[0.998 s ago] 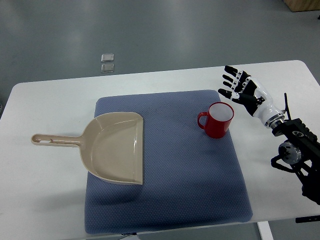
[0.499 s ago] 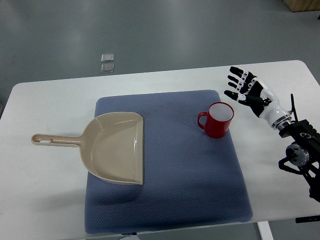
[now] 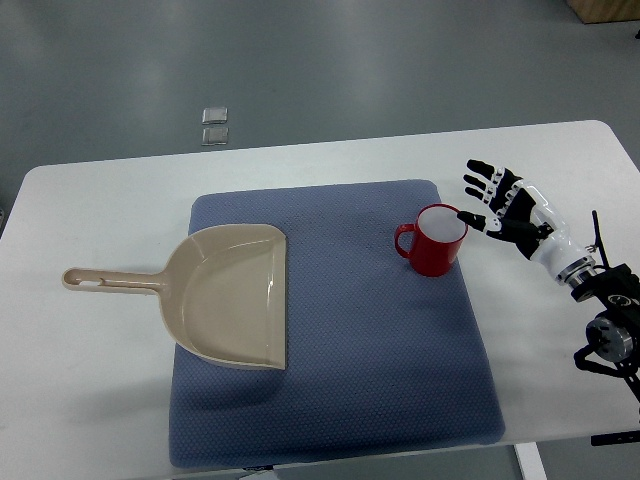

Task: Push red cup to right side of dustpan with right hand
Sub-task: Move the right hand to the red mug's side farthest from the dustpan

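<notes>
The right hand's fingers (image 3: 487, 183) are spread apart and hold nothing; they point toward the far-left, black at the tips with white joints. The thumb tip sits just beside the right rim of the cup (image 3: 434, 240); whether it touches cannot be told. The right hand (image 3: 503, 203) hovers over the bare surface (image 3: 560, 160) just off the right edge of the mat (image 3: 340, 390), near the mat's far right corner. Its white wrist runs back toward the near-right into a black arm that leaves at the picture's right edge.

The cup is red with a white inside, upright, its handle turned to the left. It stands on the mat near the far right corner, well apart from the dustpan (image 3: 225, 295).

The dustpan is beige and lies on the left half of the mat, its open mouth facing right toward the cup, its long handle reaching left past the mat's edge onto the white surface.

The mat is blue and covers the middle of the surface, its near edge reaching the surface's near edge.
</notes>
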{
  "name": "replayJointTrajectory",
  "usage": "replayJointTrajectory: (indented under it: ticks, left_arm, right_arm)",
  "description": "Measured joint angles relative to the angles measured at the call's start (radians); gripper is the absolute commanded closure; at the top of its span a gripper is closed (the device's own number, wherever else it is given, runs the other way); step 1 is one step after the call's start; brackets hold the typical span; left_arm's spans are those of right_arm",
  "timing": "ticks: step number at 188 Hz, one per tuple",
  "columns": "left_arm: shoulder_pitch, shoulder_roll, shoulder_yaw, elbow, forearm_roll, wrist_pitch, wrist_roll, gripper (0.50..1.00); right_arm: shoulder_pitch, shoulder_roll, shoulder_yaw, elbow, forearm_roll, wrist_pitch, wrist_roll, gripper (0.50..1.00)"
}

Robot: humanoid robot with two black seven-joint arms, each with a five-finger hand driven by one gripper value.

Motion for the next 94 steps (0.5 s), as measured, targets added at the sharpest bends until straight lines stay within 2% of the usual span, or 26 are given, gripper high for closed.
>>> replayJointTrajectory:
  ticks: [37, 94]
  left_arm:
    - [0.0, 0.0, 0.0, 0.0, 0.0, 0.0, 0.0, 0.5]
    - [0.0, 0.0, 0.0, 0.0, 0.0, 0.0, 0.0, 0.5]
  right_arm:
    - [-0.024, -0.002, -0.001, 0.006, -0.004, 0.026, 0.021, 0.566]
    - [-0.04, 0.003, -0.001, 0.009, -0.057, 0.027, 0.041, 0.566]
